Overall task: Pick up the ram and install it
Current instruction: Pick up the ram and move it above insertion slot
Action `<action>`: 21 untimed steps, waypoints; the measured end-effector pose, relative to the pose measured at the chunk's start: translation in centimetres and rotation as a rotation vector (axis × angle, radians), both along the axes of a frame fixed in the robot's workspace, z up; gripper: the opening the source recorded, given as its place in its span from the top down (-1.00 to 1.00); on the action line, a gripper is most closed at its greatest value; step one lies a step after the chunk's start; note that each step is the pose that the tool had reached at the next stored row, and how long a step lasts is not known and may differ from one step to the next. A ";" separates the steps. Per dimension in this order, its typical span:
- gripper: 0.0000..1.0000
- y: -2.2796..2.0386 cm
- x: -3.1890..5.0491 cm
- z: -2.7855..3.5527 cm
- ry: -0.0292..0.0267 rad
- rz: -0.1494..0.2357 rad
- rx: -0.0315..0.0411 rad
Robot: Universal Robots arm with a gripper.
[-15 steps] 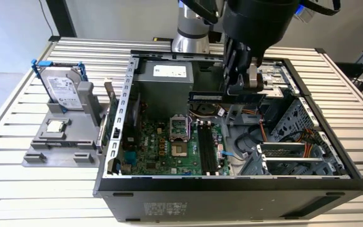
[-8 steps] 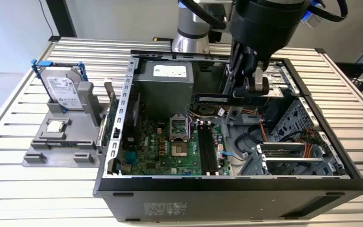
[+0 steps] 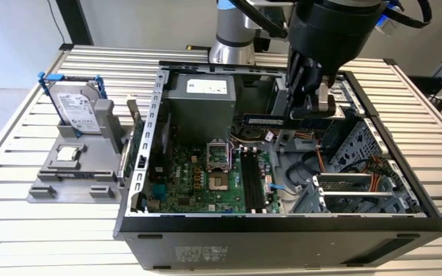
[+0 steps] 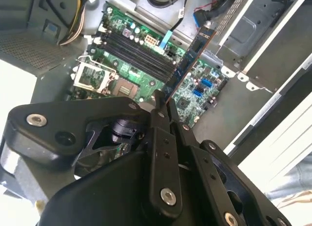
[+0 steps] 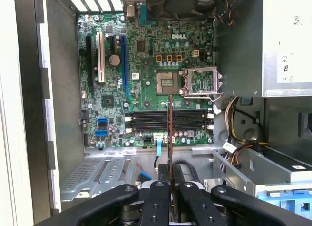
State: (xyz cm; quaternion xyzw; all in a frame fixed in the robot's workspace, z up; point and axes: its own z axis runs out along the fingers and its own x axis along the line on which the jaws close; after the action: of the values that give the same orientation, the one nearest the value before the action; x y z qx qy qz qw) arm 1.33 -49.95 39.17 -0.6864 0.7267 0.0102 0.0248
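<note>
The table (image 3: 21, 241) of pale slats sits closest in the exterior view and holds everything. On it lies the big open computer case (image 3: 282, 241), below the jaws. Inside it, under the jaws, is the green motherboard (image 5: 112, 94). The black jaws are squeezed tight on the ram (image 4: 190, 60) near its middle, so it is up in the air and not in its place yet. The ram sticks out sideways from the jaws, standing on its thin edge. The dark slots (image 5: 146, 121) lie right below it. Its long side runs across them, not along them.
</note>
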 end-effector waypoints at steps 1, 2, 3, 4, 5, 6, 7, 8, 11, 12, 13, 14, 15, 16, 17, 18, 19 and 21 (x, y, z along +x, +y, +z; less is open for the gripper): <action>1.00 0.00 0.01 0.00 0.0000 0.000 0.0000; 1.00 0.00 0.02 0.00 0.0000 0.000 0.0000; 1.00 0.00 0.03 0.00 0.0000 0.000 0.0000; 1.00 0.00 0.04 0.00 0.0000 0.000 0.0000; 1.00 0.00 0.05 0.00 0.0000 0.000 0.0000; 1.00 0.00 0.06 0.00 0.0000 0.000 0.0000; 1.00 0.00 0.07 0.00 0.0000 0.000 -0.0001; 1.00 0.00 0.08 0.00 0.0000 0.000 0.0000; 1.00 0.00 0.10 0.00 0.0000 -0.002 0.0000; 1.00 0.00 0.10 0.00 0.0000 -0.015 -0.0001; 1.00 -0.01 0.10 0.00 0.0000 -0.030 -0.0001; 1.00 -0.01 0.10 0.00 0.0000 -0.046 -0.0001; 1.00 -0.01 0.10 -0.01 0.0000 -0.061 0.0001; 1.00 0.00 0.09 -0.01 0.0000 -0.075 0.0000; 1.00 0.00 0.10 0.00 0.0000 -0.089 -0.0001; 1.00 0.00 0.10 -0.01 0.0000 -0.104 0.0000; 1.00 0.00 0.09 -0.01 0.0000 -0.120 0.0000; 1.00 0.00 0.10 -0.01 0.0000 -0.152 0.0000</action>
State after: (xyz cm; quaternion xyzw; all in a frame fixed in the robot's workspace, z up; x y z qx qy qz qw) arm 1.43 -49.95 39.16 -0.6294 0.7766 0.0083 0.0254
